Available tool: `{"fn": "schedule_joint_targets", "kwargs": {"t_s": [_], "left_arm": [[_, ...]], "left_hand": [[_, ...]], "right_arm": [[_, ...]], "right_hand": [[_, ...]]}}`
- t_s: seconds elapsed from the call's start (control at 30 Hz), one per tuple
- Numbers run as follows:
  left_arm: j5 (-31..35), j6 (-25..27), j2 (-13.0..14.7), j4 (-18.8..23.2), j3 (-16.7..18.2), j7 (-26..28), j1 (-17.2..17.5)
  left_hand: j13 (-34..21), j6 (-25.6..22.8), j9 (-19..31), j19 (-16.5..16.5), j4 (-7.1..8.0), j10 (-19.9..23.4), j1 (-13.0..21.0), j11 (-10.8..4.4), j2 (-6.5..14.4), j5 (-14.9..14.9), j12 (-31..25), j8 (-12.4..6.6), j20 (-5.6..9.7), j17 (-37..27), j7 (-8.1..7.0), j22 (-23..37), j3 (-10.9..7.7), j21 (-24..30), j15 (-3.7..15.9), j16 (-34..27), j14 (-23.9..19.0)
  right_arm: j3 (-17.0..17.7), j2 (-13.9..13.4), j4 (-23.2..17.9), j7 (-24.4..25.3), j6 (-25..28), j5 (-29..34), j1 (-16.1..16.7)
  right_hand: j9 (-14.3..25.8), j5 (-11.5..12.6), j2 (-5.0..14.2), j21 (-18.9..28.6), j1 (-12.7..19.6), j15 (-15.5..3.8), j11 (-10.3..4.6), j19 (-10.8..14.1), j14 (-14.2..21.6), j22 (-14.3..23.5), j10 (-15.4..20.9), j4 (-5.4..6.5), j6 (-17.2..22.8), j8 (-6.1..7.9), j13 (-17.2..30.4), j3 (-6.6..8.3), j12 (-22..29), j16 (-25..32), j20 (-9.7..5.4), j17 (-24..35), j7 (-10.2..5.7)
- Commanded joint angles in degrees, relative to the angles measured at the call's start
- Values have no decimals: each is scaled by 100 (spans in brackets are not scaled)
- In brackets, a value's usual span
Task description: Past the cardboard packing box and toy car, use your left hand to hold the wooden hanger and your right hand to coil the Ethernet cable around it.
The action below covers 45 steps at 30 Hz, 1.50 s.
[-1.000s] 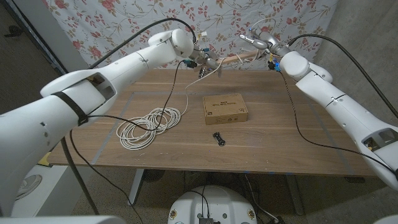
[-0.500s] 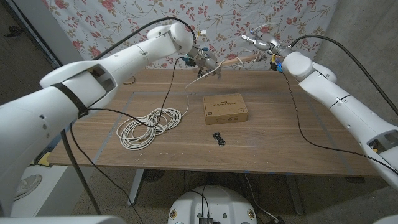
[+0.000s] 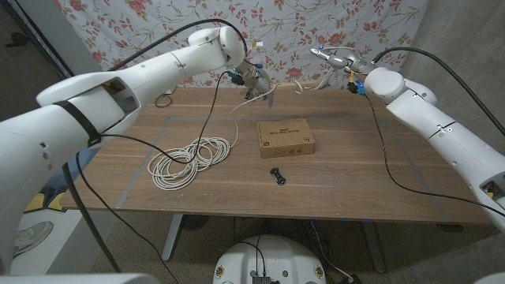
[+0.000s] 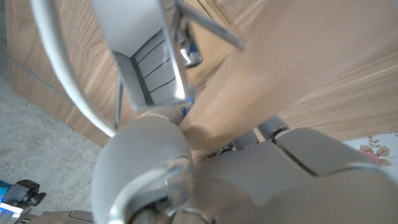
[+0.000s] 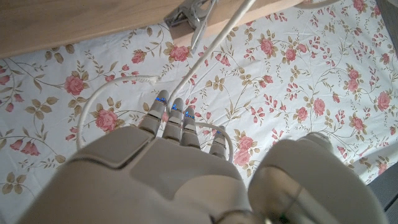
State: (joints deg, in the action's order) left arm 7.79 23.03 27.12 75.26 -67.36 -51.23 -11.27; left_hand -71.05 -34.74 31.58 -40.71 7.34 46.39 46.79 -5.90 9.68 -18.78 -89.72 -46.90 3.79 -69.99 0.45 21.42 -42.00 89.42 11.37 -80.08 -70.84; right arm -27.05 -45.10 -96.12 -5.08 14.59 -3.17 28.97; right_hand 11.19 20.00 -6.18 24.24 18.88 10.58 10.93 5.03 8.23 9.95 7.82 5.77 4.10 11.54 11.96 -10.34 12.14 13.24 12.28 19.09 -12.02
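Note:
At the table's far edge, beyond the box, my left hand (image 3: 254, 79) grips one end of the wooden hanger (image 3: 304, 84). Close up, its tan bar (image 4: 261, 81) and a metal clip (image 4: 185, 50) sit just past that hand (image 4: 186, 180). My right hand (image 3: 338, 60) is raised at the hanger's other end, fingers open beside the white Ethernet cable (image 5: 214, 43). The hanger's wood (image 5: 87, 22) shows beyond this hand (image 5: 161, 162). From the hanger the cable drops to a loose coil (image 3: 189, 158) on the table's left half.
The cardboard packing box (image 3: 286, 136) lies at the table's middle, and the small dark toy car (image 3: 276, 174) sits in front of it. A floral cloth (image 3: 158, 24) hangs behind the table (image 3: 379, 181). Black arm cables droop over both sides.
My right hand has barely moved. The left hand has shifted slightly and turned the hanger. The coil, box and car have stayed put.

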Motion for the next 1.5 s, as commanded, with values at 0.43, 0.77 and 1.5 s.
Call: {"fn": "schedule_joint_targets", "kwargs": {"t_s": [0.43,0.77,1.5], "left_arm": [[466,1097,327,966,-711,-855,-252],[931,1522,192,1058,-1160,-1106,-427],[1756,1754,-421,449,-1990,-1636,-657]], "left_hand": [[-2,-77,-14,3,-7,-38,64,6,81,-26,-7,0,224,-8,143,-19,-64,14,38,-17,5],[2,-80,-64,36,-9,-95,75,28,84,-16,5,17,189,-5,161,-75,-70,-4,34,0,52],[669,-56,-500,380,44,-161,124,31,119,88,507,382,56,872,157,-392,-184,2,-25,952,103]], "right_arm": [[-1001,-632,-220,-2647,1810,-213,-1116],[-991,-696,-147,-2812,1604,-260,-1113],[-1264,-530,770,-4030,1286,-561,-1642]], "right_hand": [[-15,412,70,-621,205,79,139,354,186,25,180,-24,-1463,-64,-31,-538,62,24,16,-542,995],[-40,588,298,-614,399,-389,-67,1280,1534,65,1105,-32,-1155,24,-37,-685,198,514,-5,-648,1102],[-60,340,839,-381,663,-548,-286,3239,2789,47,2138,74,472,332,-44,-781,193,759,-9,-664,1551]]}}
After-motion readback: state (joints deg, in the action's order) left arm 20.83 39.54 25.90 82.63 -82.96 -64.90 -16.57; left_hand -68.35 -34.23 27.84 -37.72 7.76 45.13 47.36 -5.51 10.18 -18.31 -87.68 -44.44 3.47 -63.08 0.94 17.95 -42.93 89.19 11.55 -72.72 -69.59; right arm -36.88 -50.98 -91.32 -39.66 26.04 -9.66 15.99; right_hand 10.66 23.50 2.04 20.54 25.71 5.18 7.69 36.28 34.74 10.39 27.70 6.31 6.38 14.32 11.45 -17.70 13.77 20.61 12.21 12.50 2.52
